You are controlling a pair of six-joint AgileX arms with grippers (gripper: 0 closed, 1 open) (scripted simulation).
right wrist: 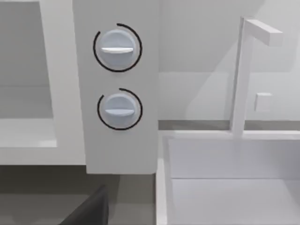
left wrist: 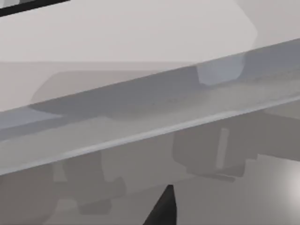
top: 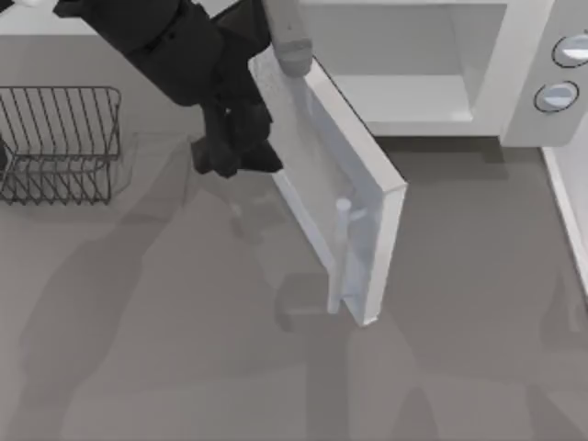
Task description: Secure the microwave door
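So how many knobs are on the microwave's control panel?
2. Both sit on the panel at the microwave's right end, by the open cavity: upper knob and lower knob directly beneath it. None looks hidden.

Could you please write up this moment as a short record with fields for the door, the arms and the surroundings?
microwave door: swung partly open, handle side facing the table's front
microwave: cavity exposed, two knobs at the top view's right
left gripper: beside the door's outer face near the hinge side
wire rack: on the table's left, apart from the door
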